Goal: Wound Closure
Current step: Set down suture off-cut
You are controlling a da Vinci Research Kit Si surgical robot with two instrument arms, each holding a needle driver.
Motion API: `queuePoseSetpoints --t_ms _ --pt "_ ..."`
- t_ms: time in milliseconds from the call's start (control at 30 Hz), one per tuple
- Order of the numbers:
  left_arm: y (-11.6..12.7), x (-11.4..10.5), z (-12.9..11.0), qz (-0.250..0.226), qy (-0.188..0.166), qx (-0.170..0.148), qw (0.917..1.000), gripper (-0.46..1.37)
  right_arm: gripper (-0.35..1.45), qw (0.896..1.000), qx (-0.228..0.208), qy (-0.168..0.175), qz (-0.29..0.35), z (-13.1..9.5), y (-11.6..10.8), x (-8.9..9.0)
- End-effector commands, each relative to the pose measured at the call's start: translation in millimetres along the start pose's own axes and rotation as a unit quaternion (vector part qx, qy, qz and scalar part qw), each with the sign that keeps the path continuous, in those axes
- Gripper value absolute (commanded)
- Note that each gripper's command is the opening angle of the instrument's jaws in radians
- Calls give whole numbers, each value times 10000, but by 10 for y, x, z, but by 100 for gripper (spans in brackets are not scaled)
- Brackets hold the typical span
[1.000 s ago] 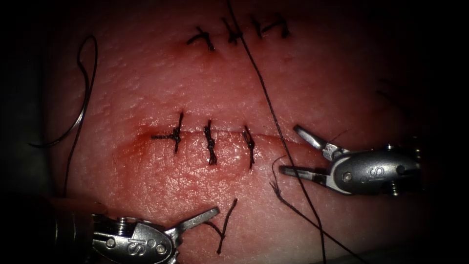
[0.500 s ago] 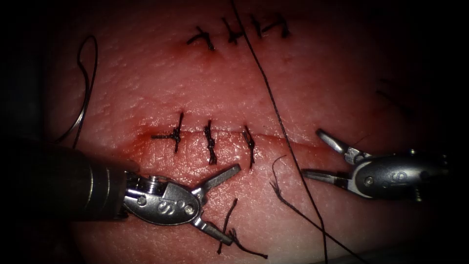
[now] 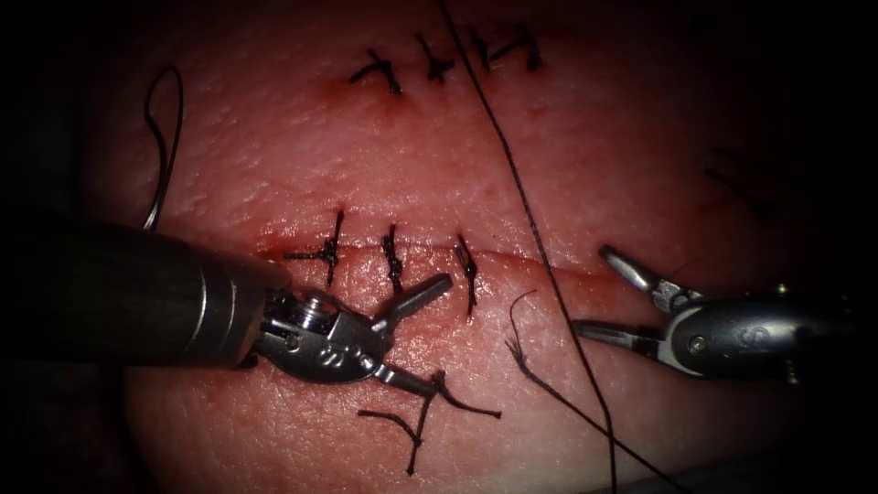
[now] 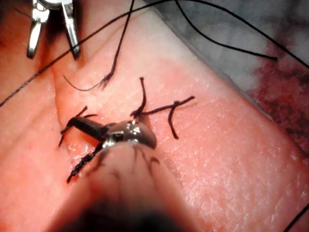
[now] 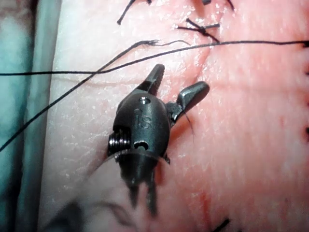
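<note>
The left arm's shaft (image 3: 119, 297) covers the needle's (image 3: 163, 137) lower curve. The long thread (image 3: 530, 229) runs off both edges. The left claw (image 4: 104, 131) is half-hidden behind its own blurred wrist.

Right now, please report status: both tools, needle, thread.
Left tool jaws open, lower one at cut thread ends below the cut, holding nothing. Right tool jaws open, empty. Needle lies free, far left. Long thread crosses the cut.
</note>
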Motion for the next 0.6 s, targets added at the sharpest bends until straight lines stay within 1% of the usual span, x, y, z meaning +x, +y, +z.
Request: queuePoseSetpoints --t_ms 33,67,100,133,233,267,400,467,600 --pt "0 4 0 245 -113 -163 9995 88 115 10000 28 4 1 1 -1 0" --pt "1 3 1 476 -234 -267 9982 85 115 10000 34 12 3 1 -1 1" --pt "1 2 1 578 -299 -317 9974 85 115 10000 42 22 4 1 -1 1" --pt "3 1 3 812 -477 -373 9949 87 115 10000 48 30 6 2 -2 2" --pt "9 -1 6 1165 -692 -469 9897 86 115 10000 57 41 8 2 -3 3" --pt "12 -2 7 1196 -751 -536 9885 89 115 10000 58 42 8 2 -3 3" --pt "22 -5 3 1427 -804 -660 9843 98 115 10000 63 47 7 1 -3 3" --pt "26 -9 -7 1573 -780 -736 9817 101 115 10000 68 51 6 0 -3 3" --pt "32 -17 -29 1696 -678 -825 9797 105 114 10000 69 52 5 0 -2 2"
